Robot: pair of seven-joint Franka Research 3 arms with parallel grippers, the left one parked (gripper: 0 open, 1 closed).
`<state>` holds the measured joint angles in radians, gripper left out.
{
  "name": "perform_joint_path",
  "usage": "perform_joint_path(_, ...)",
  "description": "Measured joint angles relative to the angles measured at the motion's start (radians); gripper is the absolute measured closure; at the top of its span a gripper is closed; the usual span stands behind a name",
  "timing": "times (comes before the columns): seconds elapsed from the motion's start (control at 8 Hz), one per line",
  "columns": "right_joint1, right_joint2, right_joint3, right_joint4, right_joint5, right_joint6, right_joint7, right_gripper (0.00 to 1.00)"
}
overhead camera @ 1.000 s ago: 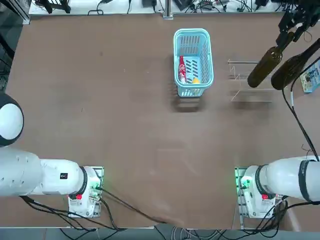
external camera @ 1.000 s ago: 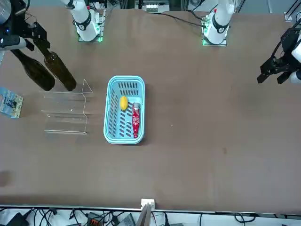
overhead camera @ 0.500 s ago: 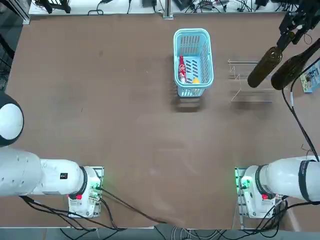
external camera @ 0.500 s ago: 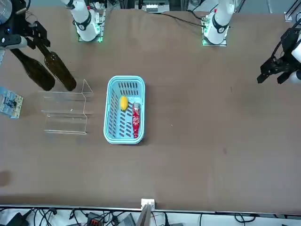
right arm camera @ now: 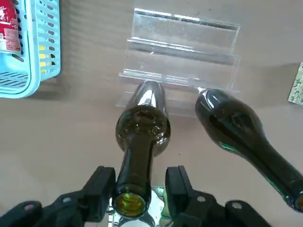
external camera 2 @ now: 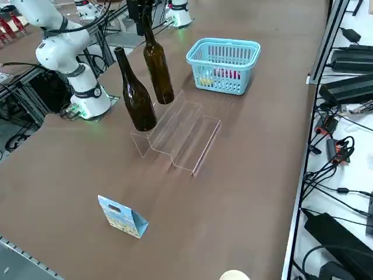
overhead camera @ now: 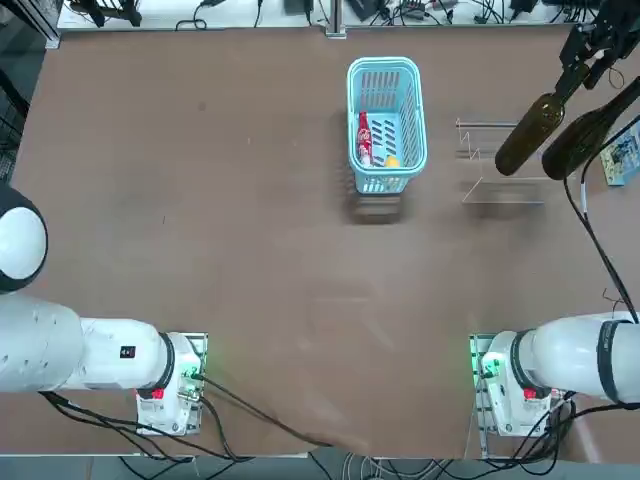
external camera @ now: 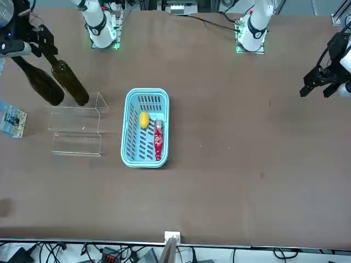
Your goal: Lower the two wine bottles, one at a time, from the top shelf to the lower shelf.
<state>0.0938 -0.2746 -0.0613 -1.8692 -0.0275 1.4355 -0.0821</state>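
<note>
**Tight at the top shelf, open everywhere else**

Two wine bottles (external camera 2: 159, 67) (external camera 2: 134, 93) crowd the top shelf (external camera 2: 152, 131) close together. The lower shelf (external camera 2: 195, 137) lies bare. The right gripper (right arm camera: 135, 189) straddles one neck, jaws a touch off the glass. The basket (overhead camera: 386, 122) stands well apart, with wide free surface (overhead camera: 250, 260) beyond.

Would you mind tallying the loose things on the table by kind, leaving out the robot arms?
Wine bottles: 2
Clear acrylic stand: 1
Light-blue basket: 1
Small red bottle, in the basket: 1
Yellow item, in the basket: 1
Small printed card: 1
Total: 7
</note>
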Motion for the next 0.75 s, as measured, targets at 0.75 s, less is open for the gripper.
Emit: perform_joint_path(0.75, 0.0, -0.001, 0.012, 0.001, -0.012, 0.01, 0.0, 0.61)
